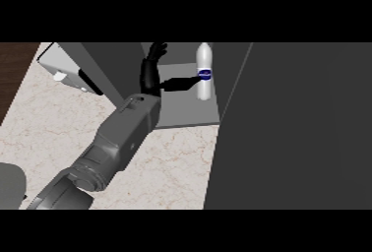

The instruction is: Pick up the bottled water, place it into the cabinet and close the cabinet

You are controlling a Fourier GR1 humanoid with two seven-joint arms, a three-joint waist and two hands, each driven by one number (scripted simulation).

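Head view: black hand (pixel 156 74) beside slim white bottle (pixel 205 71).

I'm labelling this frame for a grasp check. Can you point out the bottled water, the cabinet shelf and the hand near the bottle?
bottled water (pixel 205 74): head view, on its blue label.
cabinet shelf (pixel 185 115): head view, on its bare front part.
left hand (pixel 152 74): head view, on the palm.

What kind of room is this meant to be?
Probably a kitchen: a marbled counter, a dark grey cabinet with a water bottle standing on its open shelf, and a white appliance at the back left.
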